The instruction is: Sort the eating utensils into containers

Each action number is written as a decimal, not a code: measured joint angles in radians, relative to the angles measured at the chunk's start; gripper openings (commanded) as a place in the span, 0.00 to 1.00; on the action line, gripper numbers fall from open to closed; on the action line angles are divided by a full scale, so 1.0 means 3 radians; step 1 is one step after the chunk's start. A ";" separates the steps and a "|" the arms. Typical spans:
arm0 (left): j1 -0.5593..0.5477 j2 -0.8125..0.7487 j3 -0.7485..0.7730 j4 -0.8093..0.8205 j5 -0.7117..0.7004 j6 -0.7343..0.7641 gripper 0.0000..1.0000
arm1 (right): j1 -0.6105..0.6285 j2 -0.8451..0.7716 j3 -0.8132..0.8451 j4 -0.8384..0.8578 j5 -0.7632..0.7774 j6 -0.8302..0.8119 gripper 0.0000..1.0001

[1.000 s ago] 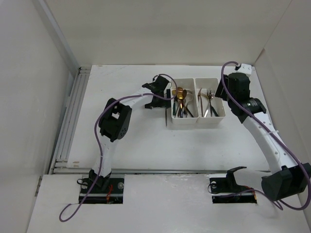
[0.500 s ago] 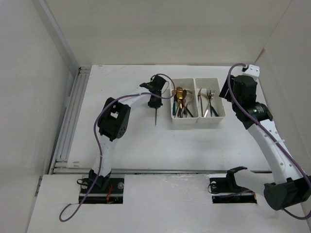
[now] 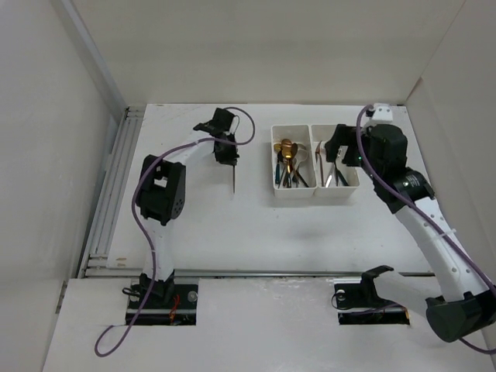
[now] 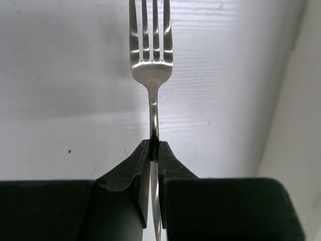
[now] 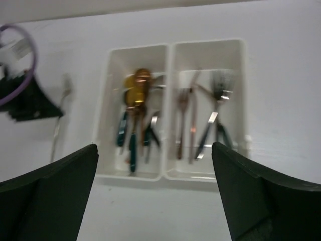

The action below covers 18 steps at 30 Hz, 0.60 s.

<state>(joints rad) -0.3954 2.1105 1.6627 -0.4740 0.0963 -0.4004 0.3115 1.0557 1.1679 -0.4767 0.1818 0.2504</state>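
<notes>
The bins (image 3: 294, 194) are set side by side toward the far right of the surface (image 3: 232, 240), with their long sides running far to near. A strip of bare surface is left between the left bin (image 5: 106, 100) and the fork (image 4: 152, 70). A broad bare stretch is seen nearer the arm bases, and a rail (image 3: 108, 194) runs along the left edge.

The fork is clamped by its handle between the pressed-together fingers of the left tool (image 4: 154, 146), to the left of the bins and apart from them. Its long axis runs roughly far to near, about parallel to the bins' long sides. The tines point away from the tool, toward the far edge. Whether the tines touch the surface cannot be told.

The right tool (image 3: 339, 149) is held above the right bin (image 5: 244, 90), its fingers spread wide with nothing between them. A gold spoon (image 5: 138, 85) and dark-handled pieces are seen in the left bin and forks in the right bin, mostly laid lengthwise; that view is blurred.
</notes>
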 measured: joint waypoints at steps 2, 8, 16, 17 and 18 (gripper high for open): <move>0.0041 -0.0164 0.0006 -0.0023 0.0079 0.0001 0.00 | 0.0223 0.0010 -0.0066 0.0174 -0.0313 0.0042 1.00; -0.0019 -0.0801 0.0155 -0.0027 0.0256 -0.0034 0.00 | 0.0999 0.0665 0.0019 0.0779 -0.0796 0.0315 0.98; -0.0167 -0.1240 0.0209 -0.0015 0.0221 -0.0071 0.00 | 0.1258 0.1879 0.0727 0.1021 -0.0974 0.0702 0.89; -0.0175 -0.1250 0.0200 -0.0017 0.0217 -0.0079 0.00 | 0.1258 0.1942 0.0774 0.1022 -0.0973 0.0744 0.86; -0.0179 -0.1250 0.0195 -0.0022 0.0216 -0.0083 0.00 | 0.1258 0.1995 0.0818 0.1022 -0.0973 0.0778 0.84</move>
<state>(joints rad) -0.4492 1.7355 1.7210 -0.4805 0.1612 -0.4252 0.6888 1.6543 1.4132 -0.1699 -0.1101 0.4839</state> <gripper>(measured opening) 0.047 0.871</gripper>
